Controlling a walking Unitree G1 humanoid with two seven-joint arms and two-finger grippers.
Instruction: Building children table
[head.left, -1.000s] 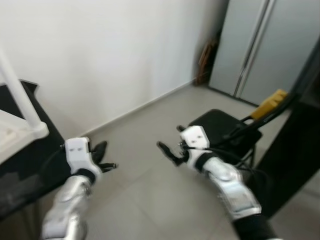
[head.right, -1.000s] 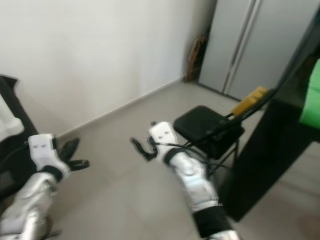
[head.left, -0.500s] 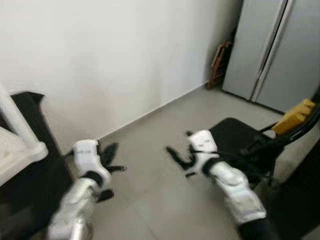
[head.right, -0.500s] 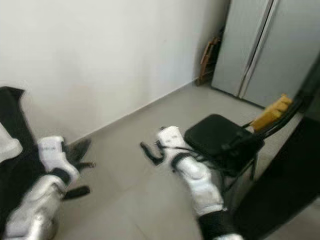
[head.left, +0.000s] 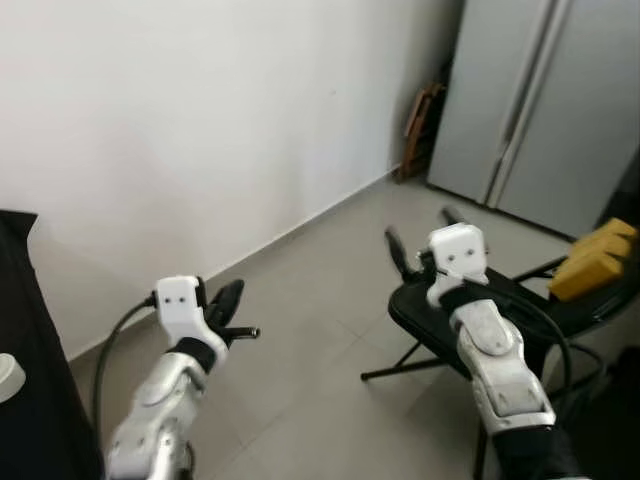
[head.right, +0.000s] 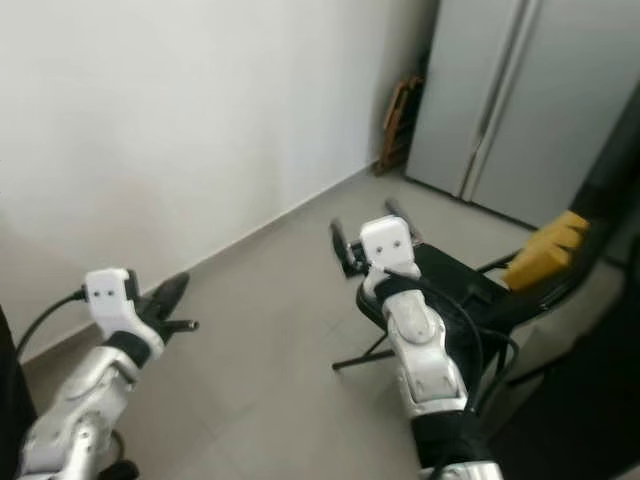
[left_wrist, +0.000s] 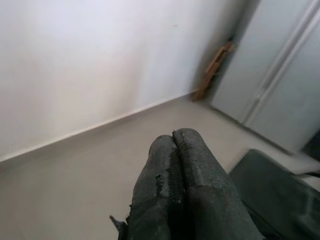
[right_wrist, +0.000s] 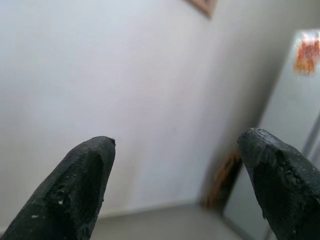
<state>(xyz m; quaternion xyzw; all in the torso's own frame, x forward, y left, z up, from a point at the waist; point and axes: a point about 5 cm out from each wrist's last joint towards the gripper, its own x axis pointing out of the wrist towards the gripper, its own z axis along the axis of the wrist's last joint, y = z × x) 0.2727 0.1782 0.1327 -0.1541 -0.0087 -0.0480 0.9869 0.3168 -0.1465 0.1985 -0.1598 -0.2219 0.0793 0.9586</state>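
A small white rounded piece (head.left: 5, 378), perhaps part of the children's table, peeks in at the far left edge beside a black surface (head.left: 30, 420). My left gripper (head.left: 232, 300) hovers low over the tiled floor, its fingers (left_wrist: 190, 165) pressed together on nothing. My right gripper (head.left: 420, 232) is raised above a black folding chair (head.left: 440, 315), pointing up toward the wall. Its fingertips (right_wrist: 90, 165) stand wide apart with nothing between them.
A white wall runs along the back. Tall grey metal doors (head.left: 545, 100) fill the right corner, with a wooden item (head.left: 420, 115) leaning beside them. A yellow object (head.left: 592, 262) rests by the chair's back. Grey floor tiles (head.left: 310, 330) lie open between my arms.
The whole picture has swung, so the white table part and black surface have slid off to the left. My right gripper has risen and now points upward over the chair.
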